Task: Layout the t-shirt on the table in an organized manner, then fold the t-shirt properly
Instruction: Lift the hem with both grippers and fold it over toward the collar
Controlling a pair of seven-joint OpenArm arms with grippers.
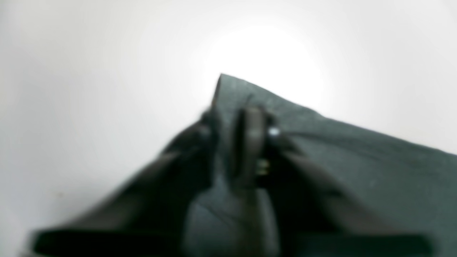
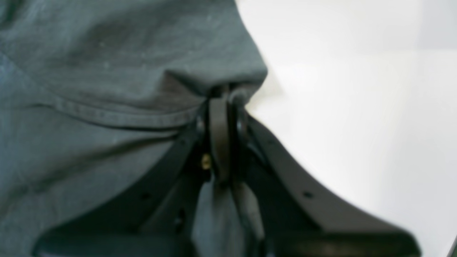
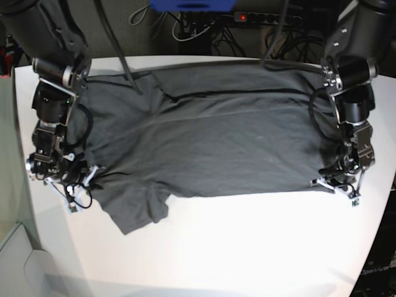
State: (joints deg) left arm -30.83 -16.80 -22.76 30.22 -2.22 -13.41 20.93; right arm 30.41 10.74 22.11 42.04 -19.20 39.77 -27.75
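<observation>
The dark grey t-shirt [image 3: 216, 136] lies spread across the white table [image 3: 247, 247], with one sleeve [image 3: 133, 210] pointing toward the front edge. At the shirt's near right corner, my left gripper [image 3: 331, 178] is closing on the cloth. The left wrist view shows its fingers [image 1: 250, 125] closing on a pointed corner of the t-shirt [image 1: 357, 160] above the table [image 1: 89, 71]. My right gripper [image 3: 93, 173] is at the shirt's near left edge beside the sleeve. Up close, the right gripper [image 2: 225, 96] is shut on a bunched fold of the t-shirt [image 2: 107, 53] next to a stitched seam.
Behind the table's far edge hang cables and a power strip [image 3: 247, 17], with a blue object [image 3: 192, 5] above them. Both arms' bases stand at the far corners. The table's curved edge [image 3: 377, 235] runs close to the left gripper.
</observation>
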